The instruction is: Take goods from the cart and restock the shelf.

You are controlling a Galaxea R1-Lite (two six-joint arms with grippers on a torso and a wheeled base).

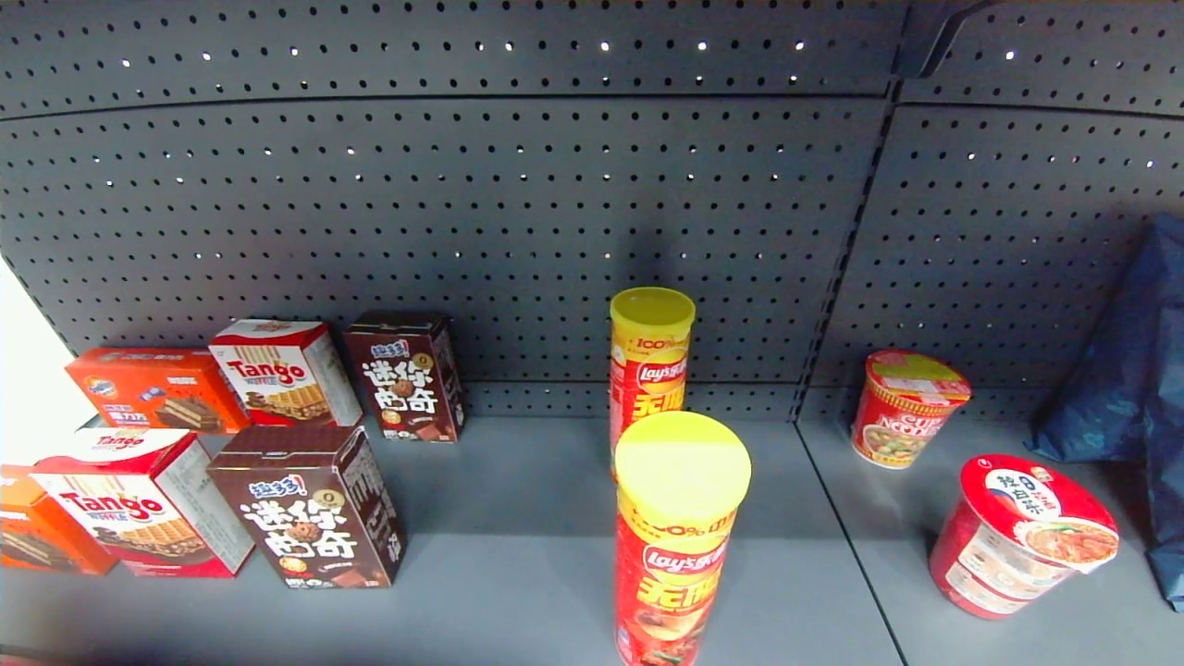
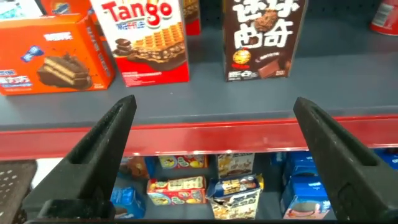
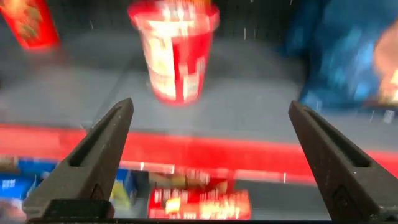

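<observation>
Head view: 2 chip cans [image 1: 680,546] stand mid shelf [image 1: 518,573], boxes [image 1: 310,504] at its left edge, noodle cups [image 1: 1017,536] right. Left gripper [image 2: 214,104] and right gripper [image 3: 211,104] gape, empty.

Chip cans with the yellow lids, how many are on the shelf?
2. The front can stands upright in the middle of the shelf; the back can stands right behind it, by the pegboard. None looks hidden.
</observation>
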